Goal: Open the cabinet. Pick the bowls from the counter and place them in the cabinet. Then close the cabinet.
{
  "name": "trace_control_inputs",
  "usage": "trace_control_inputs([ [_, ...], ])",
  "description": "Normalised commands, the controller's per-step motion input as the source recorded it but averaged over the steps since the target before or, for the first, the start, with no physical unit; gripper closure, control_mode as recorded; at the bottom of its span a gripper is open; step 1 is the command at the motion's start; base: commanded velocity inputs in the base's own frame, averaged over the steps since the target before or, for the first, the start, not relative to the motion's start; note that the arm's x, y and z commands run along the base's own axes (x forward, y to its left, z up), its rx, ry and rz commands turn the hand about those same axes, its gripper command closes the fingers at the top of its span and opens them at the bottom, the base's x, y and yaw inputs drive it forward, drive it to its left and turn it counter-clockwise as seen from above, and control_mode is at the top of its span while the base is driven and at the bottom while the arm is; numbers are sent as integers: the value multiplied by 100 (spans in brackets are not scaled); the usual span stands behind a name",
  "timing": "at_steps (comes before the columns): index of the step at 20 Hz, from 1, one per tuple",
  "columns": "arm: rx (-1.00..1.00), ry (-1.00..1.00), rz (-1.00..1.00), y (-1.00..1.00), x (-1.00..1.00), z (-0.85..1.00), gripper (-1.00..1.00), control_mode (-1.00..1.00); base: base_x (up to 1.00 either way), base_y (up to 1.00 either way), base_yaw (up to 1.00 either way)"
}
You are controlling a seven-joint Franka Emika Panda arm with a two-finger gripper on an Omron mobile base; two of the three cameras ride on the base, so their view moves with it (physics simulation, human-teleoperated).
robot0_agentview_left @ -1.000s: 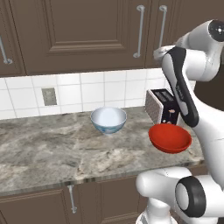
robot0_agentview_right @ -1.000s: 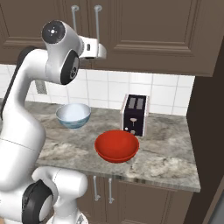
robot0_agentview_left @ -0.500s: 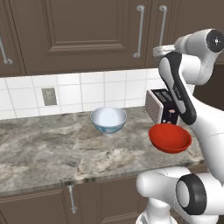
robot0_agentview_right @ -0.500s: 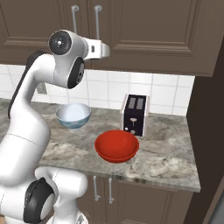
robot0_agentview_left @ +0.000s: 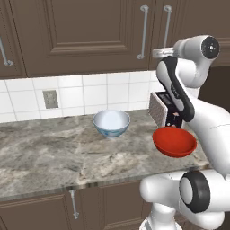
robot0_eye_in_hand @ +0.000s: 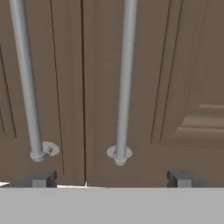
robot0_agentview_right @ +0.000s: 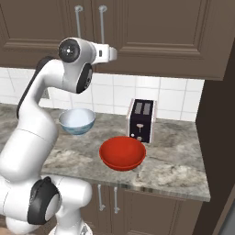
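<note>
Facing the cabinet (robot0_eye_in_hand: pixel 131 65) at close range, the gripper (robot0_eye_in_hand: pixel 109 179) has its two finger tips (robot0_eye_in_hand: pixel 41 178) spread wide with nothing between them, the right-hand door's silver bar handle (robot0_eye_in_hand: pixel 124 83) running up between the two tips, slightly nearer the right one. The left-hand door's handle (robot0_eye_in_hand: pixel 27 83) stands above the left tip, and the dark seam where the two shut doors meet runs between the handles (both doors look flush and closed). From the base cameras the hand sits just below the handles' lower ends, in front of the doors' bottom edge, with tiled wall (robot0_agentview_left: pixel 90 94) underneath. On the counter (robot0_agentview_left: pixel 49 152) the white and blue bowl (robot0_agentview_left: pixel 111 123) rests near the wall with bare stone around it. The red bowl (robot0_agentview_right: pixel 122 152) lies closer to the counter's front edge, just in front of a toaster (robot0_agentview_right: pixel 141 120). The two bowls are apart, not touching.
</note>
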Motion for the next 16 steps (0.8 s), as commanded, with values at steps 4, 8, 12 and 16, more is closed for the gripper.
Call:
trace_control_inputs([
  [4,0,-2,0,0,52,0,-100,-100,0,0,0],
  [8,0,-2,0,0,59,0,-100,-100,0,0,0],
  [12,1,-3,1,-6,66,0,-100,-100,0,0,0],
  [16,3,-4,1,-28,65,-5,-100,-100,0,0,0],
])
